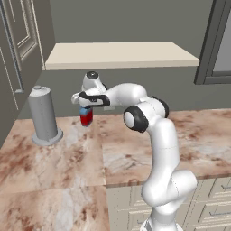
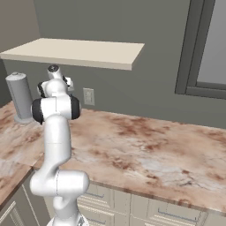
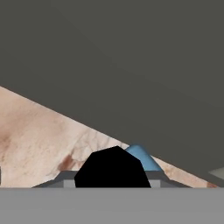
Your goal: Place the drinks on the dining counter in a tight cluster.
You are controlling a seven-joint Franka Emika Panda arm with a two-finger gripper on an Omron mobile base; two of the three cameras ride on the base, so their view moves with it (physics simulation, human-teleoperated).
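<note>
One red-and-blue container [image 1: 86, 116] stands upright (blue top [image 3: 112, 168] uppermost) on marbled counter [image 1: 54, 167].

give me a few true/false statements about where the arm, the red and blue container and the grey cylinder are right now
1. The gripper is down over the small red-and-blue container on the marbled counter. True.
2. The tall grey cylinder lies tipped on its side. False: it stands upright on its round base.
3. The container stands to the right of the grey cylinder in the left base view. True.
4. The container sits on the cream shelf. False: it is down at the counter, below the shelf.
5. A wall outlet shows behind the arm in the right base view. True.
</note>
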